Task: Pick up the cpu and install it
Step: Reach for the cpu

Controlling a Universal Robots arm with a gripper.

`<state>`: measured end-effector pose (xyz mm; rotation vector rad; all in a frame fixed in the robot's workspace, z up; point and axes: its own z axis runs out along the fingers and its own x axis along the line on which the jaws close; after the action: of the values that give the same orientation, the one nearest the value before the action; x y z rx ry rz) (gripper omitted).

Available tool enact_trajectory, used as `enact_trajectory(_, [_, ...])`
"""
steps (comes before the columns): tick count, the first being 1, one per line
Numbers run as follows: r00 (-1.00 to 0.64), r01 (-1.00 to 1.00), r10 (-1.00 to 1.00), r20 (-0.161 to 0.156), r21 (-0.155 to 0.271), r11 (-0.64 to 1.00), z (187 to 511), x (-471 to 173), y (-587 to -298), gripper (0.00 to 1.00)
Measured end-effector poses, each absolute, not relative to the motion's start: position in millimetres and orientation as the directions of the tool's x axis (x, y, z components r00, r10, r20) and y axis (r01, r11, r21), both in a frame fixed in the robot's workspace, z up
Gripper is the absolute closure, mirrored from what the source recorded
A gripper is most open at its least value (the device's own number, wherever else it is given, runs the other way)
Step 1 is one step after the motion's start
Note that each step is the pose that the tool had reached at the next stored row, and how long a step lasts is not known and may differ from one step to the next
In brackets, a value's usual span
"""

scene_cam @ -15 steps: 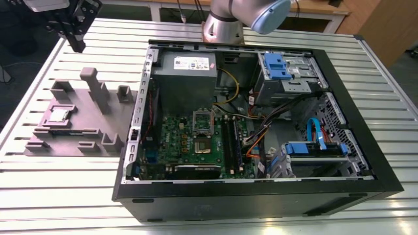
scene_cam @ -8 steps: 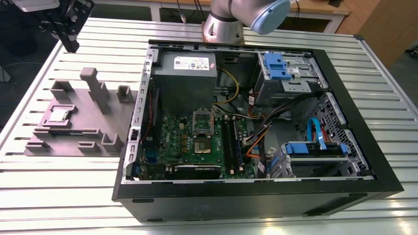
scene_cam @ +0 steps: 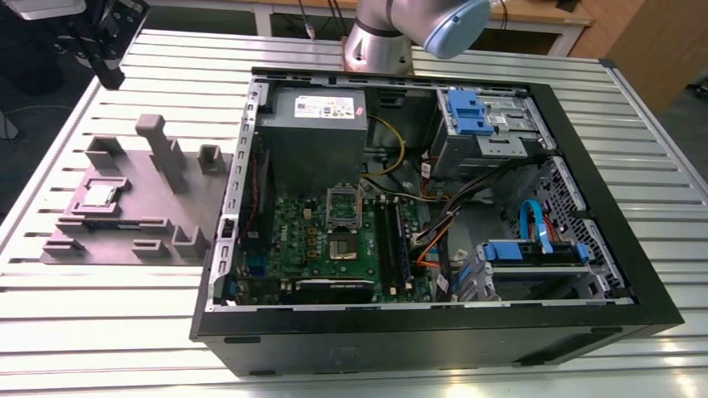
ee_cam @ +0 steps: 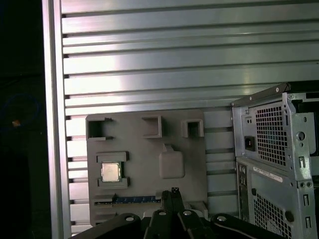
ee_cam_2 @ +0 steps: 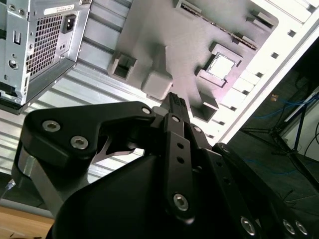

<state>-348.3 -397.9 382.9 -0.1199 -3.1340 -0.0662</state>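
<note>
The cpu (scene_cam: pixel 99 193) is a small silvery square chip lying flat in a recess of the grey fixture block (scene_cam: pixel 133 232), at the exterior view's left beside the open computer case. The first wrist view looks down on the cpu (ee_cam: pixel 110 172) in that recess, and it lies in the same seat in the second wrist view (ee_cam_2: pixel 222 66). My black gripper (scene_cam: pixel 111 79) hangs high over the table's far left corner, well above the fixture and apart from the chip. Its fingers (ee_cam: pixel 174 195) lie together with nothing between them, as the narrow fingertips (ee_cam_2: pixel 175 102) confirm. The motherboard socket (scene_cam: pixel 338 242) sits inside the case.
The open computer case (scene_cam: pixel 619 274) lies on its side on the slatted aluminium table (scene_cam: pixel 111 332), with a power supply (scene_cam: pixel 315 116), blue drive cages (scene_cam: pixel 476 116) and loose cables inside. Tall posts (scene_cam: pixel 155 141) rise from the fixture. The arm's base (scene_cam: pixel 382 41) stands behind the case.
</note>
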Motion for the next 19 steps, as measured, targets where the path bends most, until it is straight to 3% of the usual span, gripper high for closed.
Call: enact_trajectory(19, [-0.997, 0.076, 0.076, 0.006, 0.042, 0.996, 381.7, -373.4, -397.9, 0.9])
